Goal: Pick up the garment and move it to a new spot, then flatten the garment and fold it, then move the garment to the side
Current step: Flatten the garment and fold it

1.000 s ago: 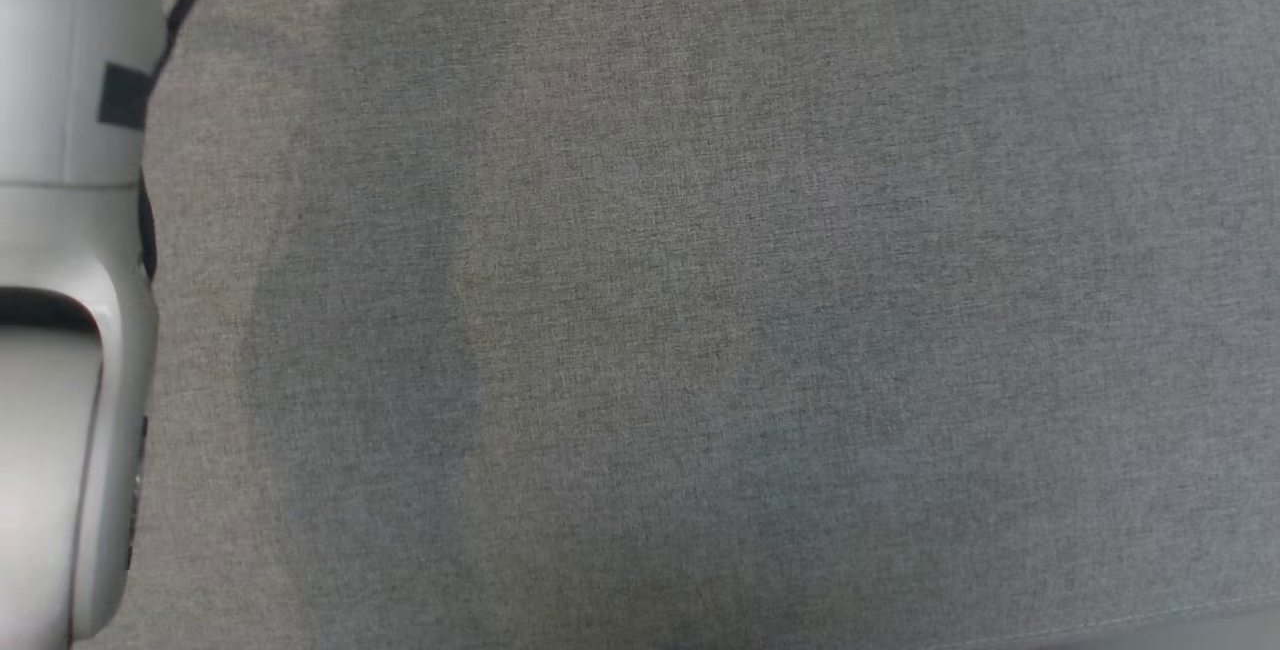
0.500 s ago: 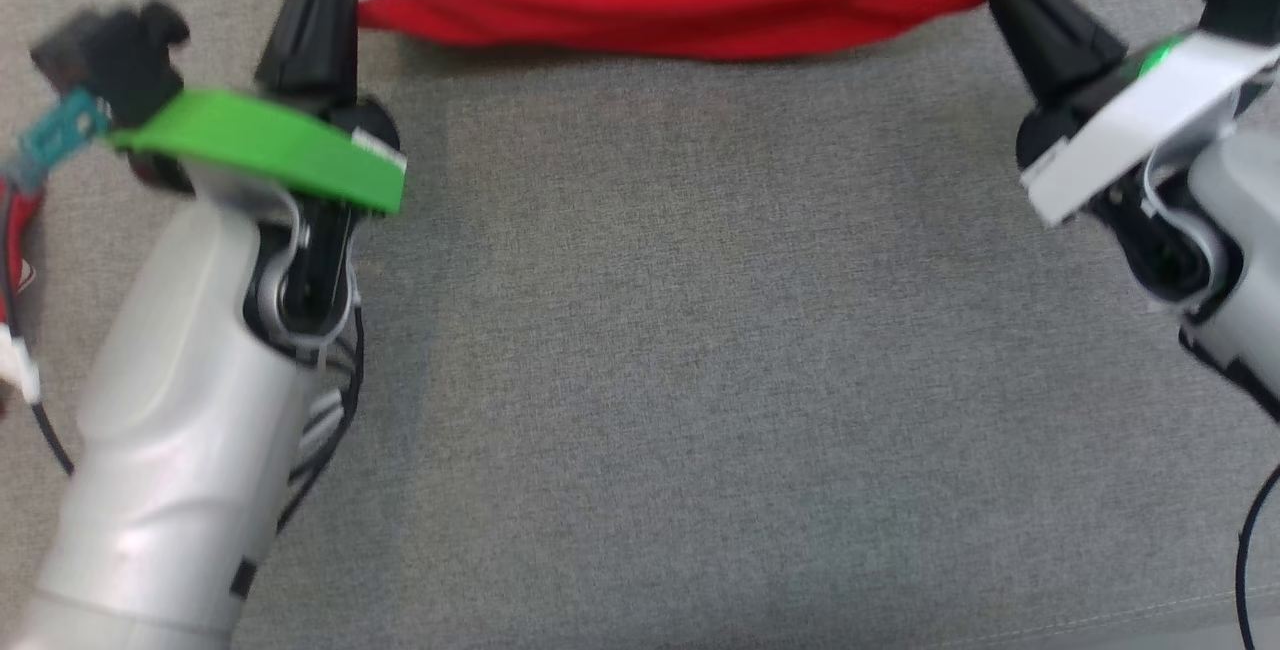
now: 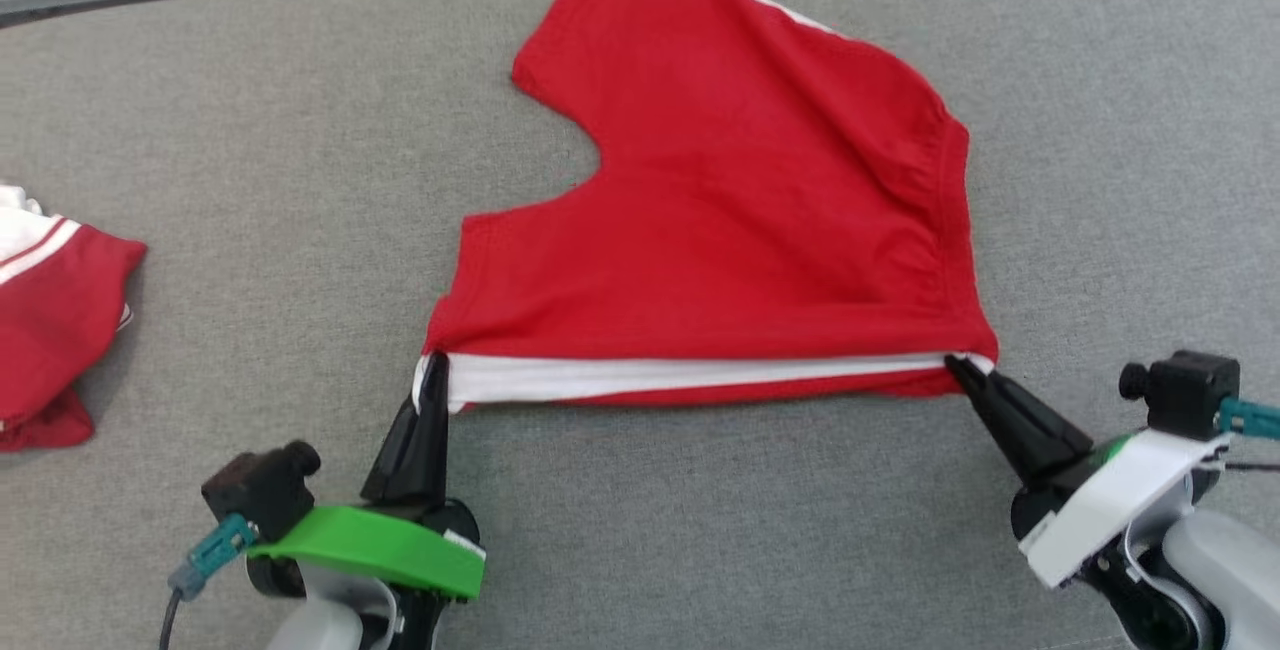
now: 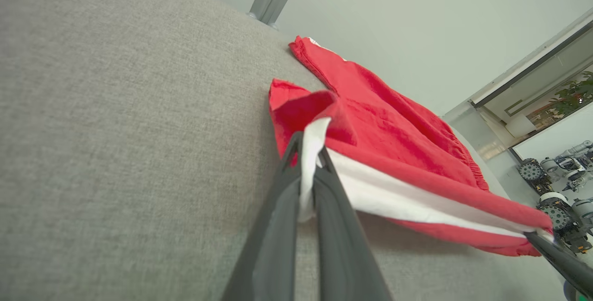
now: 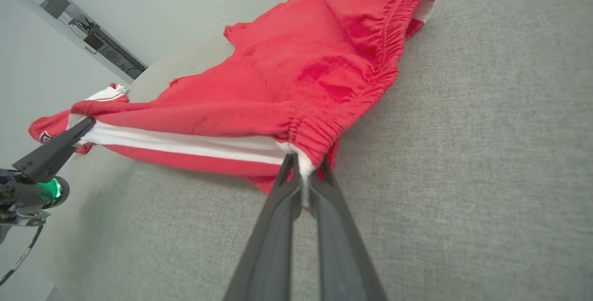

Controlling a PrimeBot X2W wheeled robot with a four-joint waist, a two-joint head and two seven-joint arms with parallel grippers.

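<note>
While both arms reach in from the near side of the table (image 3: 250,130), I have the left gripper (image 3: 433,375) pinched tight on the near-left corner of the garment (image 3: 720,230). It is a pair of red shorts, and the two dark fingers are closed over the white side stripe. The right gripper (image 3: 957,366) is clamped the same way on the near-right corner, just at the gathered waistband. Between the two the striped edge runs taut, and my wrist views show it raised slightly off the grey surface with a shadow beneath. The rest of the shorts lies spread toward the far edge, one leg reaching almost to it. A bunched red-and-white cloth (image 3: 50,330) lies by the left edge, well apart.
</note>
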